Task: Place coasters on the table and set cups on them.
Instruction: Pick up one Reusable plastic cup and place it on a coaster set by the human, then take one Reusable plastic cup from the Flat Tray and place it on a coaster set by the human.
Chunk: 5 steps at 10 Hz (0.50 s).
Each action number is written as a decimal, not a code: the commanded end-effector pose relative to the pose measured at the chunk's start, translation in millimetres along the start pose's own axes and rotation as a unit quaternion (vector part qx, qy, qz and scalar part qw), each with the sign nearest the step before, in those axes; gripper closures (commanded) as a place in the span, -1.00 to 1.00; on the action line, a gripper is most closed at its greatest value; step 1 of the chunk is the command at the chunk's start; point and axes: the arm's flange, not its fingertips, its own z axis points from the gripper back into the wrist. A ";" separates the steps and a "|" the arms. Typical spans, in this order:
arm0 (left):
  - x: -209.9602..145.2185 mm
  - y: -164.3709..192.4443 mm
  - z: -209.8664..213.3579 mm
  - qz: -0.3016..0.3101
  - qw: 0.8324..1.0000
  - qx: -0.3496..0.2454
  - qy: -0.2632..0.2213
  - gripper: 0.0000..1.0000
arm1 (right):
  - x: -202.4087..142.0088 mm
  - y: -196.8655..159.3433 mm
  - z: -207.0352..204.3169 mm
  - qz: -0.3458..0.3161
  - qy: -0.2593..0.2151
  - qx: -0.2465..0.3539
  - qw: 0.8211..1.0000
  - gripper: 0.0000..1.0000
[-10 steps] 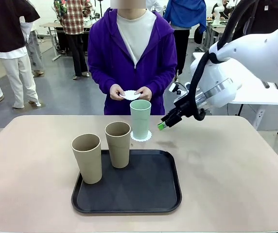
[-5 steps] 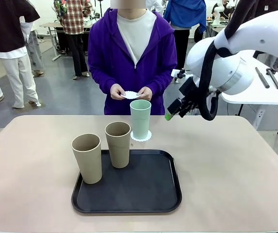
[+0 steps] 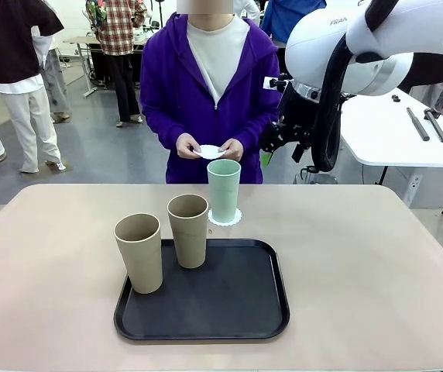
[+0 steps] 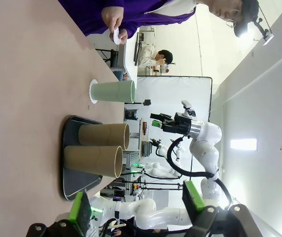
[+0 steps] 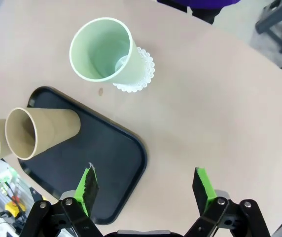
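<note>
While the mint cup (image 3: 224, 190) stands on a coaster (image 3: 226, 222) on the table (image 3: 361, 256), just behind the tray (image 3: 245, 310), your R gripper (image 5: 146, 180) hangs high above and to the R of it, well apart, jaws spread wide w/ nothing between. R arm is raised near the person, its wrist cam looking down on the cup. A beige cup (image 3: 139, 253) and a 2nd beige cup (image 3: 188, 231) stand on the tray. The person's hands (image 3: 187, 146) hold a 2nd coaster (image 3: 208, 151). L gripper (image 4: 136, 205): jaws apart, empty.
</note>
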 end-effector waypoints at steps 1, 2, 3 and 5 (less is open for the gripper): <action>-0.9 -0.7 1.3 -0.007 1.000 -0.006 -0.001 -1.00 | -7.6 -9.6 -12.7 0.009 -0.012 0.010 1.000 -1.00; -0.9 -0.7 1.3 -0.007 1.000 -0.006 -0.001 -1.00 | -7.6 -9.6 -12.7 0.009 -0.012 0.010 1.000 -1.00; -0.9 -0.7 1.3 -0.007 1.000 -0.006 -0.001 -1.00 | -7.6 -9.6 -12.7 0.009 -0.012 0.010 1.000 -1.00; -0.9 -0.7 1.3 -0.007 1.000 -0.006 -0.001 -1.00 | -7.6 -9.6 -12.7 0.009 -0.012 0.010 1.000 -1.00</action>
